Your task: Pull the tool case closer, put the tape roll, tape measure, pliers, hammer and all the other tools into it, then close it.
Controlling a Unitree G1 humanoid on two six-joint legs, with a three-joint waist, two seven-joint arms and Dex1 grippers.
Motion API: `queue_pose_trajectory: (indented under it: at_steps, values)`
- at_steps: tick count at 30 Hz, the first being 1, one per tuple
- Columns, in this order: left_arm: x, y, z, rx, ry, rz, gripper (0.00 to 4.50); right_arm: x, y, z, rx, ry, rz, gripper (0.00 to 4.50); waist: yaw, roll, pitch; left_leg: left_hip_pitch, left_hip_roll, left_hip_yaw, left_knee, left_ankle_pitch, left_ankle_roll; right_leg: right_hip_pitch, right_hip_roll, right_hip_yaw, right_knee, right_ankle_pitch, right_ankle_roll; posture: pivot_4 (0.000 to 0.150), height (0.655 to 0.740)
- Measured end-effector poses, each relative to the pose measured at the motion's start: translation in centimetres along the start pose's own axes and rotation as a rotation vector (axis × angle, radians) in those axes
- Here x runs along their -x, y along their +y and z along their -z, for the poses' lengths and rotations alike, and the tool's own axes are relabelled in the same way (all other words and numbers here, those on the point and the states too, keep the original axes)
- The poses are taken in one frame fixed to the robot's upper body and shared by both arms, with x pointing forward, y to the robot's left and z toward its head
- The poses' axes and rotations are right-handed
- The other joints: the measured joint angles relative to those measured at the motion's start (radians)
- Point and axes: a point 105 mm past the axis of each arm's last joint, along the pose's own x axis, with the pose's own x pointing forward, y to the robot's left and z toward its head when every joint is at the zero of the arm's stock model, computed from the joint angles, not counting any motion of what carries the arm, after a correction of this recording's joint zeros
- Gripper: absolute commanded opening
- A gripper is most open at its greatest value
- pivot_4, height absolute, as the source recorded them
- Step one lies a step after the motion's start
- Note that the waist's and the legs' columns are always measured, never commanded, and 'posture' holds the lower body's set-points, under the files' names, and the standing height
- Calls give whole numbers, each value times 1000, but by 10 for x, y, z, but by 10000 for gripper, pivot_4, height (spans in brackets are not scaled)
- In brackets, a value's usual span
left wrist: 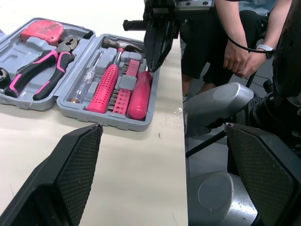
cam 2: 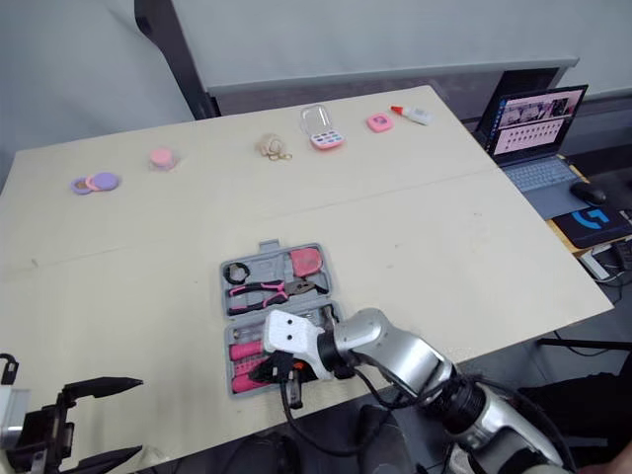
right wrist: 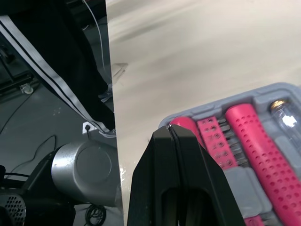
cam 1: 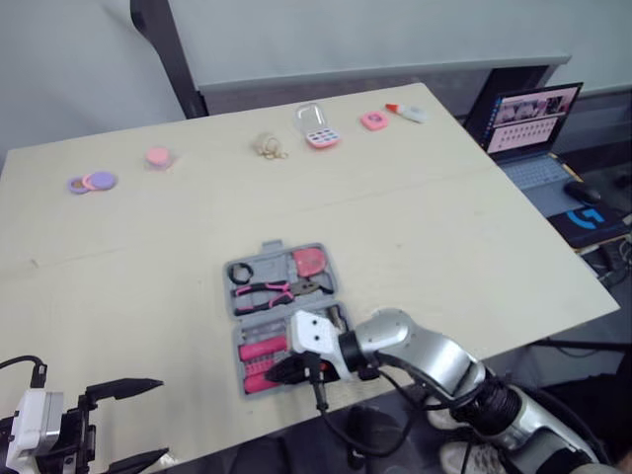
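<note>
The grey tool case (cam 1: 272, 248) lies open near the table's front edge. Its far half holds a black tape roll (cam 1: 241, 271), a pink tape measure (cam 1: 310, 261) and pink-handled pliers (cam 1: 267, 291). In the near half lie a pink-handled hammer (left wrist: 106, 84), a clear screwdriver (left wrist: 87, 77), a thick pink handle (left wrist: 138, 92) and a bit strip. My right gripper (cam 1: 281, 371) is shut with nothing between its fingers, and its tip hangs just over the thick pink handle at the case's near left corner. My left gripper (cam 1: 138, 423) stands open at the front left table edge, well away from the case.
Along the table's far side lie purple discs (cam 1: 91, 182), a pink disc (cam 1: 158, 156), a beige bundle (cam 1: 268, 146), a pink-and-white box (cam 1: 319, 130) and a glue bottle (cam 1: 407, 113). An open laptop (cam 1: 533, 123) stands to the right. A person (left wrist: 235, 42) sits beyond the front edge.
</note>
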Motion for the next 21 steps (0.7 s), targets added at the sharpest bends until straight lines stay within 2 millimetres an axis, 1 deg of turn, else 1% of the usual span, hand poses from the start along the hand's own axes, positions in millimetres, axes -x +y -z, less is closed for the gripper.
queue_pose_trajectory:
  at_steps: [3, 6, 12, 17, 21]
  values:
    - [-1, 1, 0, -3, -3, 4, 45000, 0, -2, 8, -2, 13, 9, 199, 0, 0, 0, 0, 0, 0, 0, 0, 0, 0, 0, 0, 0, 0, 0, 1500, 7287]
    - [-2, 1, 0, -2, -2, 4, 45000, 0, -5, 12, 4, 22, 22, 199, 0, 0, 0, 0, 0, 0, 0, 0, 0, 0, 0, 0, 0, 0, 0, 1500, 7287]
    - [-2, 1, 1, -2, 4, 7, 45000, -1, -8, 15, 7, 18, 29, 199, 1, 0, 0, 0, 0, 0, 0, 0, 0, 0, 0, 0, 0, 0, 0, 1500, 7287]
    - [-3, 1, 1, -3, 5, 8, 45000, 4, -14, 19, 2, 24, 51, 199, 1, 0, 0, 0, 0, -1, 0, 0, 0, 0, 0, 0, 0, 0, 0, 1500, 7287]
    - [-3, 1, 1, 1, 5, 5, 45000, 5, -16, 21, 9, 26, 58, 199, 1, 0, 0, 0, 0, -1, 0, 0, 0, 0, 0, 0, 0, 0, 0, 1500, 7287]
